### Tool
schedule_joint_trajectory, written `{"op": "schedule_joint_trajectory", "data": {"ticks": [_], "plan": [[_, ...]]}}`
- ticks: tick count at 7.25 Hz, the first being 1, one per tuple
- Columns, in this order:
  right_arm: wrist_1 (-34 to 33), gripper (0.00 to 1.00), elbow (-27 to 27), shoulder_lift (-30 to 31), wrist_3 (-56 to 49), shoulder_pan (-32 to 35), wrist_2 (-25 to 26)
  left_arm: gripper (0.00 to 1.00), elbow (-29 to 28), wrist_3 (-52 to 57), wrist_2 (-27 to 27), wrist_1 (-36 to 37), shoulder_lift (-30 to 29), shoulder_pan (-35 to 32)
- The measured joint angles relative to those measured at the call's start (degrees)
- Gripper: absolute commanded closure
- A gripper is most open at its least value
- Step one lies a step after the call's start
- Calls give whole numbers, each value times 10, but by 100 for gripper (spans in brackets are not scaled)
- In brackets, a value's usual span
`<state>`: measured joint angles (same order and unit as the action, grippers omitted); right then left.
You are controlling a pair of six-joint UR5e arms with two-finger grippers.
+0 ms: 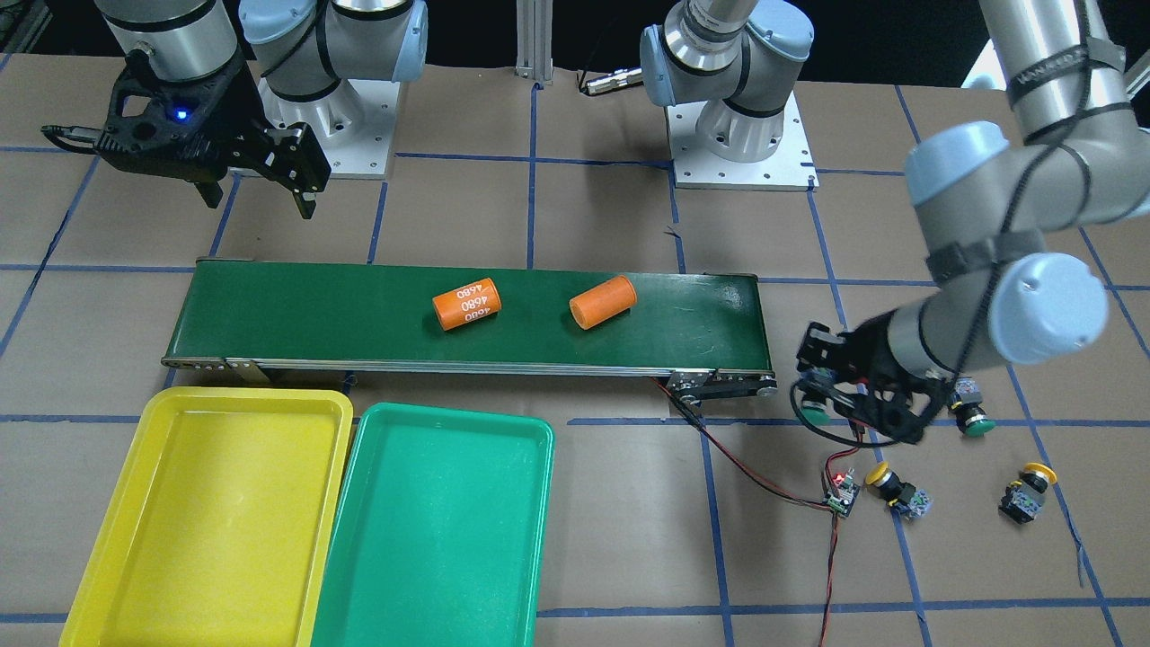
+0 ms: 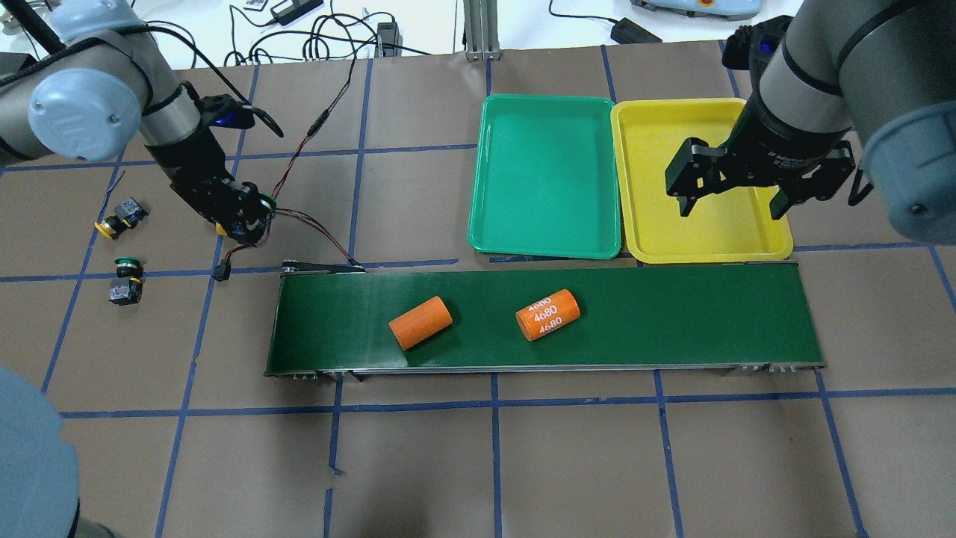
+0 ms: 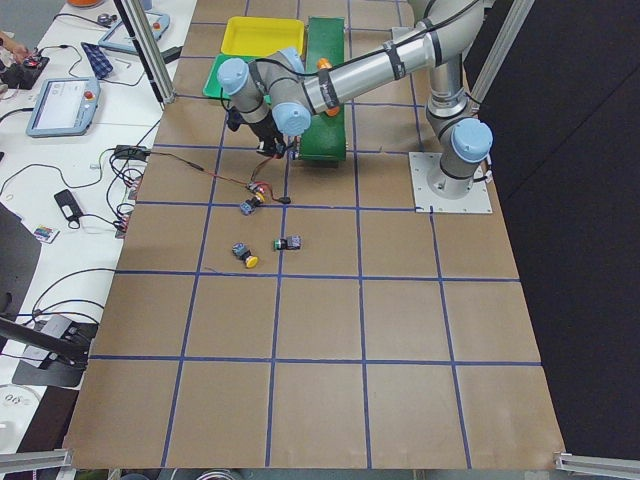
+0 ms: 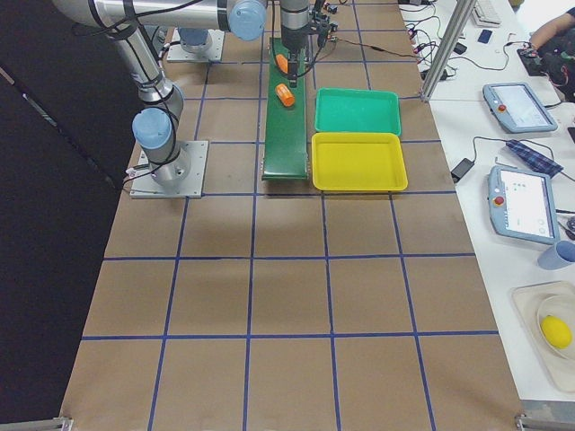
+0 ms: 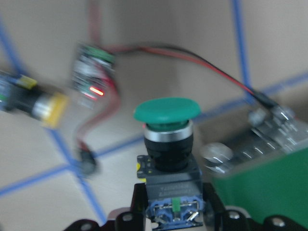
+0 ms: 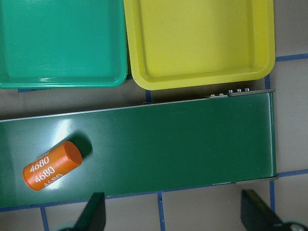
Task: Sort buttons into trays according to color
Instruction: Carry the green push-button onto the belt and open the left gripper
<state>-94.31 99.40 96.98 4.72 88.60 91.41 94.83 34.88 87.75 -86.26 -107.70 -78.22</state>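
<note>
At the table's left end, just off the conveyor belt (image 2: 672, 314), the left gripper (image 1: 822, 397) is closed on a green-capped button (image 5: 167, 144). The wrist view shows the jaws clamped across the squared lower block, with the cap pointing away from the palm. The button is lifted clear of the table.

Assessment: the part is small, light and rigid. The domed cap is smooth and would likely slip, so the flat-sided block is the correct hold, and the present grip appears sound. Small fittings at the base call for moderate force.

A second green button (image 1: 975, 418), a near yellow button (image 1: 885, 481) and a far yellow button (image 1: 1029, 490) lie loose on the table close by.

The right gripper (image 2: 732, 211) hangs over the conveyor belt, fingers spread wide, holding nothing. The green tray (image 2: 545, 250), the judged destination, touches the yellow tray and lies well apart from the held button, toward the belt's other end.
</note>
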Motion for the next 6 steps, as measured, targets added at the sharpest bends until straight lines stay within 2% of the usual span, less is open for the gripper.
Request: {"op": "schedule_joint_trajectory", "data": {"ticks": [1,3,4,5,6], "plan": [[0,0,0,0,-1,0,0,100,64,13,-1,11,43,-23],[0,0,0,1,-1,0,0,98,143,6,-2,33,103,-61],[1,0,0,1,-1,0,0,73,168,-29,-2,61,110,-71],[1,0,0,0,-1,0,0,27,183,-85,-3,96,103,-77],[2,0,0,-1,-2,0,1,10,190,-151,-9,120,95,-81]]}}
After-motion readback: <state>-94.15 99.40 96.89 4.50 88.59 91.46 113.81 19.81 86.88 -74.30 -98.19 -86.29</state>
